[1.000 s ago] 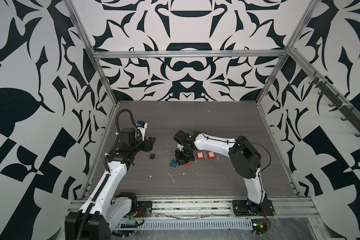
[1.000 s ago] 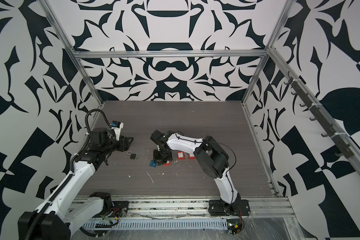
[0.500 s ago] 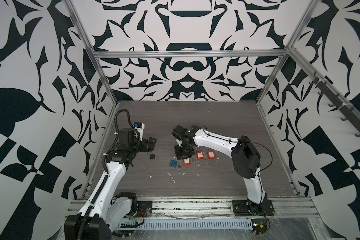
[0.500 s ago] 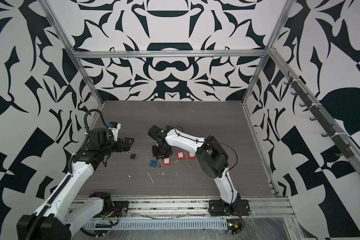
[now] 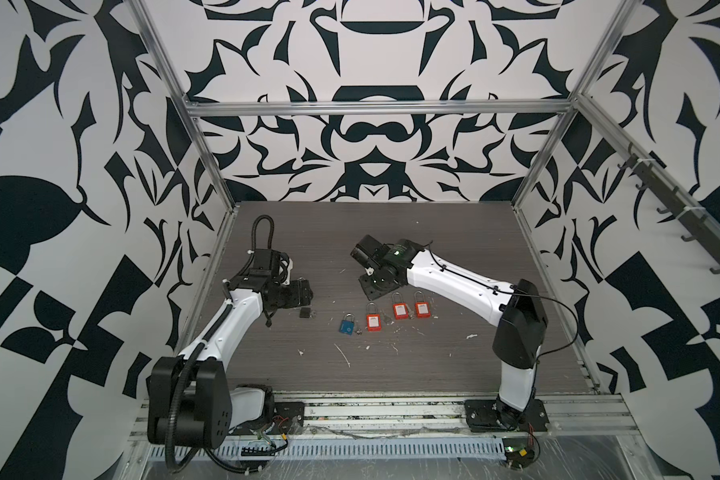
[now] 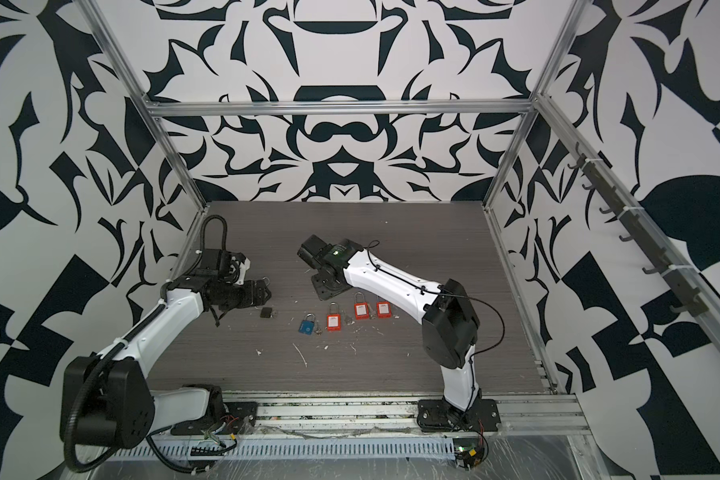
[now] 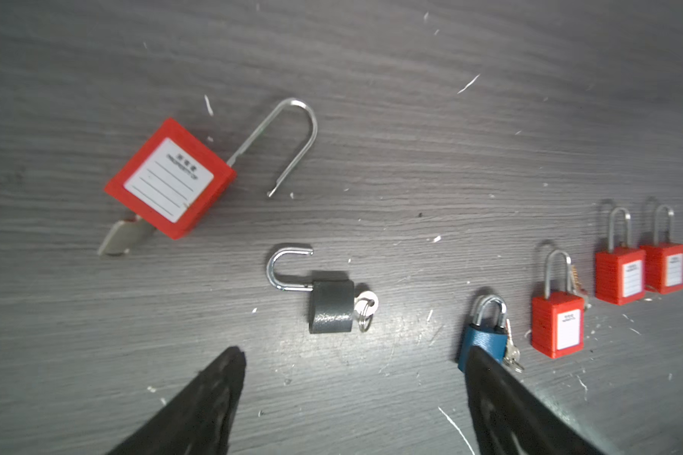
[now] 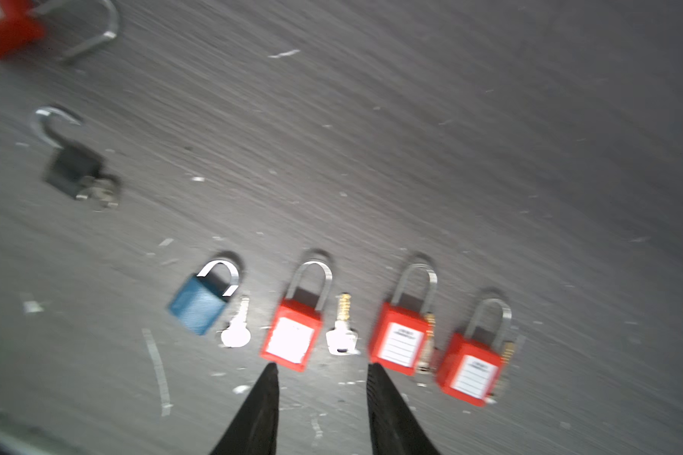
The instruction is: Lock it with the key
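a dark wood-grain table (image 5: 391, 232) littered with small white scraps (image 5: 342, 355); black-and-white patterned walls (image 5: 375, 166) behind a metal frame (image 5: 375, 109); a rail of hooks (image 5: 668, 185) on the right wall.

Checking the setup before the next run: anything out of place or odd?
Two padlocks lie apart from the tidy row of four: a red padlock, askew, shackle swung open, key inserted, and the black padlock, shackle open too. White flecks litter the table.
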Robot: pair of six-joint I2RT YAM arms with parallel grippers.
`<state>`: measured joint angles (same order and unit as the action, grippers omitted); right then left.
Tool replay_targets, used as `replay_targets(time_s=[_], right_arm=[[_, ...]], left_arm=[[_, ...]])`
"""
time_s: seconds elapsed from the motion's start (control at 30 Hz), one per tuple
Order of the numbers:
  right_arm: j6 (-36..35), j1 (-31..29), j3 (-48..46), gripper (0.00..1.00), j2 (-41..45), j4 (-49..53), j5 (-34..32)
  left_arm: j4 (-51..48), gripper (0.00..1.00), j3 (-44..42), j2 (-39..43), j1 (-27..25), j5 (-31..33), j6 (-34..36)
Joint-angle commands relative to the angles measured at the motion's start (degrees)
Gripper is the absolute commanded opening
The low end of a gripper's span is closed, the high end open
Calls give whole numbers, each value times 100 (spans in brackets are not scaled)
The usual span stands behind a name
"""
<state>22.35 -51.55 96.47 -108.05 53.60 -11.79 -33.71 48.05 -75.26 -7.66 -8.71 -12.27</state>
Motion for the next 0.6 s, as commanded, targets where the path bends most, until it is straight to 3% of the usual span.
replay_targets(time_s=[0.0,0.23,0.4,0.57], right_arm=[[-326,-57,-431,44,276,-380,-900],[-735,-82,-1468,52,779,-2067,-808],[-1261,-65,-1887,59,984,-3130,-146],[-1104,207,-2326,53,1202,-4086,967]], left_arm=[[-303,89,176,-337,-170,186,-222],[-298,89,267,-939,-328,243,-645],[-164,89,281,-1200,-474,162,-708],[-6,89,369,-1432,-705,78,-693]])
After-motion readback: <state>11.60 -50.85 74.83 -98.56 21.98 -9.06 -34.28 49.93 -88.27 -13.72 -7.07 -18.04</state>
